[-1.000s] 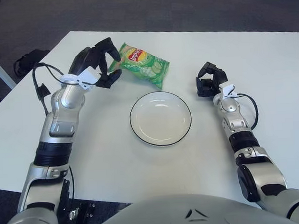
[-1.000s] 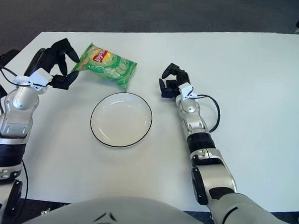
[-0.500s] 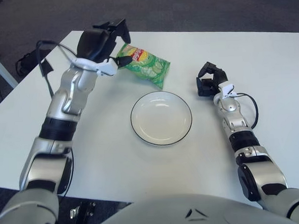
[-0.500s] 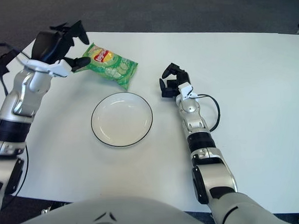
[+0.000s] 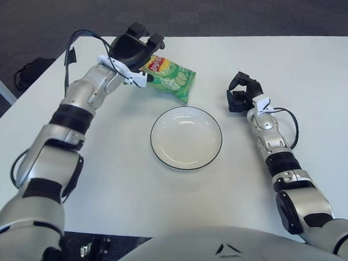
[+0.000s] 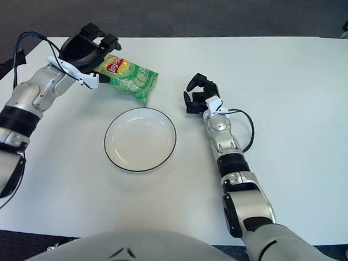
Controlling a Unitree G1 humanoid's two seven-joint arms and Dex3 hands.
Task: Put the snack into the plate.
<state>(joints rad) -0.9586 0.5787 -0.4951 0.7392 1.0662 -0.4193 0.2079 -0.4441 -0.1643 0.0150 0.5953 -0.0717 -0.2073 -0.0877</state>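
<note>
The white desk [image 5: 136, 190] fills most of the view, with dark carpet [image 5: 215, 10] beyond its far edge. Near the middle of it sits the round white plate [image 5: 186, 138] with a thin dark rim, nothing in it.

The left arm [image 5: 75, 111] reaches far forward across the desk, a black cable [image 5: 80, 36] looping above its wrist. At its end the left hand [image 5: 137, 51] hangs over the left end of the snack [image 5: 173, 78], a green chip bag lying flat on the desk. The dark fingers [image 6: 104, 42] are spread and arched over that end of the bag, so the hand is well open. It covers the bag's corner from above, but I cannot tell whether any finger actually touches it, and nothing is closed around it. The rest of the bag stretches away to the right of the hand and towards the plate. The bag lies just beyond the plate's far-left rim and apart from it, so the plate lies nearer the robot than the hand and a little to its right.

The right hand [image 5: 240, 93] shows to the right of the plate, well apart from the bag, its fingers curled in with nothing between them.
</note>
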